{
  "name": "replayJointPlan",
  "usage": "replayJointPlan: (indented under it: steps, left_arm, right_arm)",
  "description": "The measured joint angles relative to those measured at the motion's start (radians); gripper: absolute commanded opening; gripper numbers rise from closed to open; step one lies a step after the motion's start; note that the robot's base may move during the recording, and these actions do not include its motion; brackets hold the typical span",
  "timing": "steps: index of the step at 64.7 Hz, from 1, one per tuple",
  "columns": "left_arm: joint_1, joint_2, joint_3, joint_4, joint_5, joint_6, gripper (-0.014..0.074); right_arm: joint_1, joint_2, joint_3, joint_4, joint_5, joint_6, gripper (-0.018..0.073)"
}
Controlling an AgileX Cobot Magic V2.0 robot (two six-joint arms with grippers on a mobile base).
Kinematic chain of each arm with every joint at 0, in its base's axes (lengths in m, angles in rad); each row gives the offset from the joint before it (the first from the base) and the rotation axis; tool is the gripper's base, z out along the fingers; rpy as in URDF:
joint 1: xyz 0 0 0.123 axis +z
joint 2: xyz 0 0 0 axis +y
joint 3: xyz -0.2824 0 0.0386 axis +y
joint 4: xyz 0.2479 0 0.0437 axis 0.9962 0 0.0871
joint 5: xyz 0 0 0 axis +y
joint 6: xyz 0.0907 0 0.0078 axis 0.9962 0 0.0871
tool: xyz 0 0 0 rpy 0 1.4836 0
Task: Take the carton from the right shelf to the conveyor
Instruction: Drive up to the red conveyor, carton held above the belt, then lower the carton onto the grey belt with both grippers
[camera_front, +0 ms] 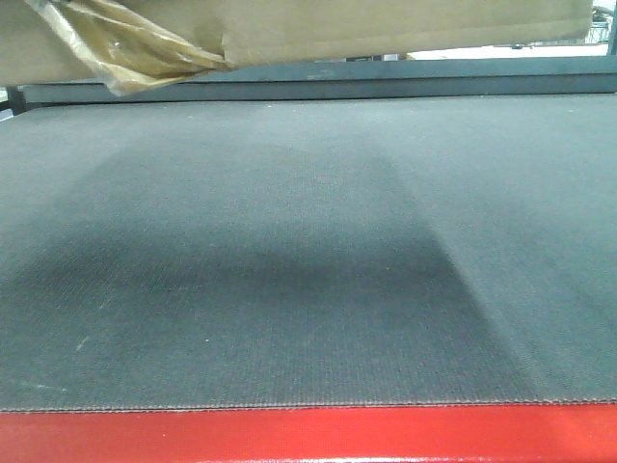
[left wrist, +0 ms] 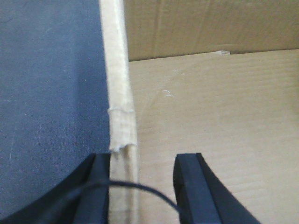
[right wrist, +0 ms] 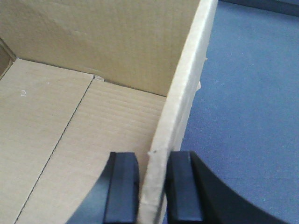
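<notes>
The brown cardboard carton [camera_front: 386, 29] hangs at the top of the front view, above the dark conveyor belt [camera_front: 308, 251]. In the left wrist view my left gripper [left wrist: 142, 186] straddles the carton's left wall [left wrist: 119, 93]: the outer finger touches the wall, and the inner finger [left wrist: 191, 186] stands apart over the carton floor [left wrist: 210, 116]. In the right wrist view my right gripper [right wrist: 153, 186] is shut on the carton's right wall [right wrist: 187, 79], one finger inside and one outside. The carton is open-topped and empty inside [right wrist: 93, 107].
Crumpled clear tape [camera_front: 135, 48] hangs from the carton's underside at top left. The belt has a red front edge [camera_front: 308, 434] and a dark rail [camera_front: 386, 72] behind. The belt also shows beside the carton in both wrist views [left wrist: 46, 93] [right wrist: 247, 93].
</notes>
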Motion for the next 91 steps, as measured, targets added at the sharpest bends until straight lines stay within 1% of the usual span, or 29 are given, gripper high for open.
replayJointPlan:
  steps: [36,45,53,58,66,73,78,82,88,91]
  left_arm:
    - [0.0,0.007,0.0,0.0,-0.011,0.0,-0.0008]
    - [0.0,0.053,0.0,0.015,-0.019,0.0,-0.0008]
    - [-0.004,0.139,0.0,0.044,-0.045,0.0,-0.0008]
    - [-0.004,0.192,0.0,0.062,-0.065,0.0,-0.0008]
    - [0.013,0.273,0.0,0.073,-0.103,0.002,-0.0008]
    - [0.035,0.331,0.0,0.081,-0.121,0.004,-0.0002]
    - [0.052,0.368,0.0,0.091,-0.134,0.005,0.0028]
    - [0.062,0.387,0.0,0.096,-0.141,0.005,0.0077]
    - [0.07,0.406,0.0,0.104,-0.155,0.008,0.0192]
    - [0.071,0.406,0.0,0.106,-0.159,0.01,0.0258]
  right_arm:
    - [-0.002,0.0,0.0,0.004,0.0,0.0,-0.0066]
    - [-0.038,0.013,0.0,0.011,0.018,0.0,-0.0066]
    - [-0.103,0.072,0.0,0.035,0.034,-0.004,-0.0066]
    - [-0.13,0.115,0.002,0.042,0.038,-0.007,-0.0066]
    - [-0.149,0.19,0.008,0.044,0.036,-0.012,-0.0066]
    - [-0.149,0.261,0.01,0.047,0.012,-0.014,-0.0066]
    - [-0.149,0.317,0.012,0.049,-0.013,-0.014,-0.0066]
    - [-0.149,0.344,0.013,0.052,-0.032,-0.016,-0.0066]
    - [-0.149,0.362,0.013,0.054,-0.052,-0.018,-0.0062]
    - [-0.149,0.366,0.013,0.054,-0.062,-0.018,-0.0014]
